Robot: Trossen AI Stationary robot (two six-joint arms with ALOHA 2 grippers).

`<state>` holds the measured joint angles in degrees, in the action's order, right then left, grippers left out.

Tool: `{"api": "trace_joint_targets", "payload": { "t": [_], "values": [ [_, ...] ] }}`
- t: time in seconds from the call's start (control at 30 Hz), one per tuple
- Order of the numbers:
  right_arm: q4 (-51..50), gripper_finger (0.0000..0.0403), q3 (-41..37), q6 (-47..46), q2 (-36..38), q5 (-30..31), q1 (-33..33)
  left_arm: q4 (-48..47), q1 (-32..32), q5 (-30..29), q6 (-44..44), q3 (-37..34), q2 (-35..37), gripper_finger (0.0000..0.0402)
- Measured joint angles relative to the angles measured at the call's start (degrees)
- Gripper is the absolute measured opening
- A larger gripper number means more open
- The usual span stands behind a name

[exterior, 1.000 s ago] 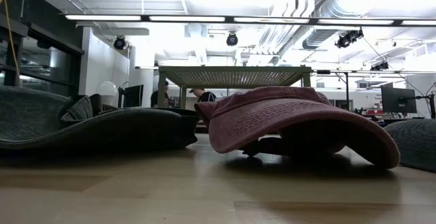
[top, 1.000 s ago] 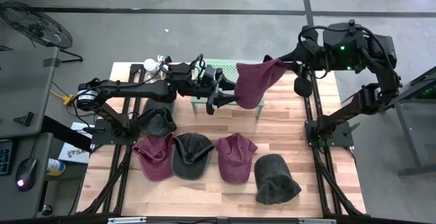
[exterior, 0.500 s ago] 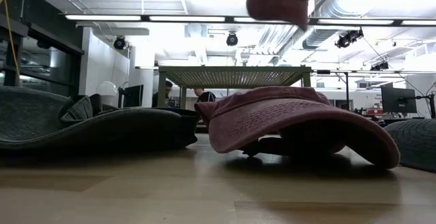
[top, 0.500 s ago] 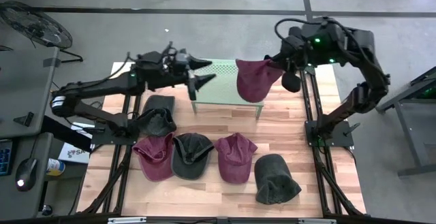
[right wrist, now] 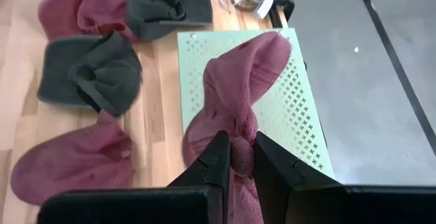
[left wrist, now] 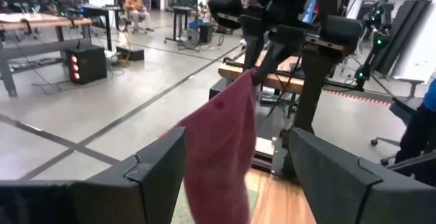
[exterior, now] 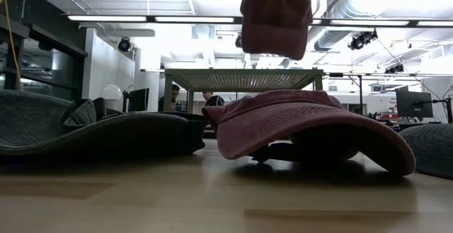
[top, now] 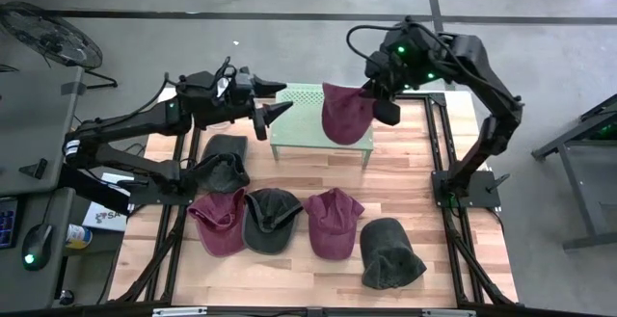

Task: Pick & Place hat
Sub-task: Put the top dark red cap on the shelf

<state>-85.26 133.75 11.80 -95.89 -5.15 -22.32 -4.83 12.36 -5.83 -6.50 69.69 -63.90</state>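
Observation:
A maroon hat (top: 342, 115) hangs from my right gripper (top: 371, 93) over the pale green perforated stand (top: 304, 136) at the table's far middle. The low view shows the hat (exterior: 276, 17) above the stand's top (exterior: 241, 79) and clear of it. My right gripper (right wrist: 236, 149) is shut on the hat (right wrist: 238, 94). My left gripper (top: 273, 115) stands open at the stand's left end, level and pointing toward the hat (left wrist: 221, 149), apart from it. Its fingers hold nothing. My right gripper pinches a bunched fold of the hat's cloth (right wrist: 238, 137) between its two fingers. The fingers slant down from the table's far right. The hat hangs slack below them, lifted clear of the green stand.
Several more hats lie in the table's near half: a dark grey one (top: 224, 163) at the left, then a row of maroon (top: 220, 223), dark (top: 272, 219), maroon (top: 334, 223) and dark (top: 390, 252). Small clutter (top: 220, 91) sits at the far left corner.
My right gripper has carried the hat toward the table's left and a little down, so that it now hangs over the stand. My left gripper has drawn back from the hat toward the table's left, rising and levelling out, and has stayed open.

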Motion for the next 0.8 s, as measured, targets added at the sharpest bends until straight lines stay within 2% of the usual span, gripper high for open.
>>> {"api": "trace_joint_targets", "payload": {
  "t": [0.37, 0.8],
  "values": [
    [-2.8, 0.0035, 0.0, 4.9, -3.0, -2.7, -3.5, 0.2, 0.0, 0.5, -0.8, 0.0, 0.0, 0.0252],
    [-2.1, 0.0035, 0.0, 7.8, -6.6, -0.3, -4.5, 0.2, 0.0, 0.5, -0.8, 0.0, 0.0, 0.0252]
  ]
}}
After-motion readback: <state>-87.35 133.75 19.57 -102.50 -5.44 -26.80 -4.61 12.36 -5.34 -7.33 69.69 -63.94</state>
